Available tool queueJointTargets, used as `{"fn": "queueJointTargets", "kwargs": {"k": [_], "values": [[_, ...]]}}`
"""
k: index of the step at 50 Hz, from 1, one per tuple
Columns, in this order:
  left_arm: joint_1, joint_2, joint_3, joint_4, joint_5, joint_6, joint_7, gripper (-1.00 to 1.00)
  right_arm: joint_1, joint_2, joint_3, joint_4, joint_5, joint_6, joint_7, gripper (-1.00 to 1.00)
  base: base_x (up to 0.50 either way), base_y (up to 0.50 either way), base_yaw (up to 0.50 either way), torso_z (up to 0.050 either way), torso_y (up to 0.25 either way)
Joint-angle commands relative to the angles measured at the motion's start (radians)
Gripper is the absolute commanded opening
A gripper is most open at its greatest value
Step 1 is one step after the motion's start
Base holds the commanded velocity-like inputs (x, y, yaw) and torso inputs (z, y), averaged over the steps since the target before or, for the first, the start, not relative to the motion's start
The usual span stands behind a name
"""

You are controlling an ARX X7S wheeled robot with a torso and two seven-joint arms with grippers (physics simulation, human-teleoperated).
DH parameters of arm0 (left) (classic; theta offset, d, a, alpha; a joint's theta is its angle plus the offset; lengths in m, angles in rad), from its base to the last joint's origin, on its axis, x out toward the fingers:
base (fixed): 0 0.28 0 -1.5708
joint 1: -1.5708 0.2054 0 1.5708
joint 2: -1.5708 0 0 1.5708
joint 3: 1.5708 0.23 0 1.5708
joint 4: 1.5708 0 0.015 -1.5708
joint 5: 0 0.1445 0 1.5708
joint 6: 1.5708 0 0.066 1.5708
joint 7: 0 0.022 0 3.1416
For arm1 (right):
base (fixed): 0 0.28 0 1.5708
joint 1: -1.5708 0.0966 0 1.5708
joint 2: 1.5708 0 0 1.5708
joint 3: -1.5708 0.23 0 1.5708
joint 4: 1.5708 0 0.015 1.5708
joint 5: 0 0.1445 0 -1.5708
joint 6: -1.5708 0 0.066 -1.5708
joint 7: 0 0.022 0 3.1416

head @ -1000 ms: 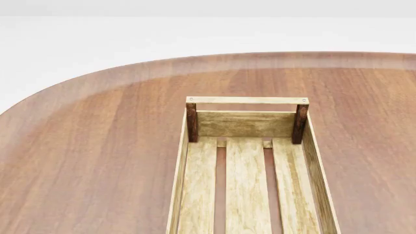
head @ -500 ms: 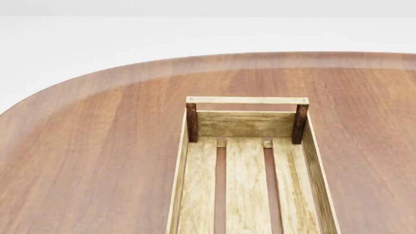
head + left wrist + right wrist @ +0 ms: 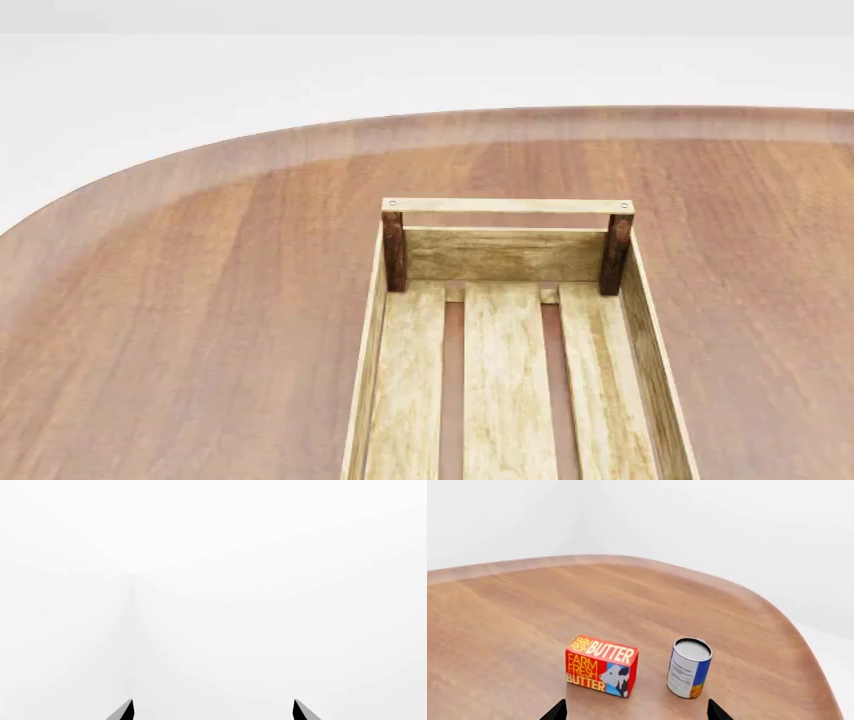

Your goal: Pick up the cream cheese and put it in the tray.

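Right gripper [image 3: 635, 711], jaws spread and empty, above the table [image 3: 507, 620]; butter box [image 3: 602, 665] and tin can [image 3: 689, 667] stand just ahead. Left gripper [image 3: 212, 711], likewise spread, faces blank white. Wooden tray [image 3: 507, 380] holds nothing.

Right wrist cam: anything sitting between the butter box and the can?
Nothing. In the right wrist view the butter box and the can stand side by side, apart, with only bare table between them.
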Motion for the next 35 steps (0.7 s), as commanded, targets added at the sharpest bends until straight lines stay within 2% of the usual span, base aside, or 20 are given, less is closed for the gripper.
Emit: {"fn": "queueJointTargets", "kwargs": {"k": [1,35], "values": [[0.001,-0.001,0.005,0.002,0.004,-0.002,-0.002,1.0,-0.033,0.01,0.021,0.03,0.051,-0.031,0.023,1.0,0.0,0.0,0.0,0.0,0.0],[-0.002,-0.008,0.003,0.003,-0.003,-0.005,-0.014,1.0,-0.11,0.027,0.133,0.071,0.148,-0.069,0.05,1.0,0.0,0.0,0.0,0.0,0.0]]}}
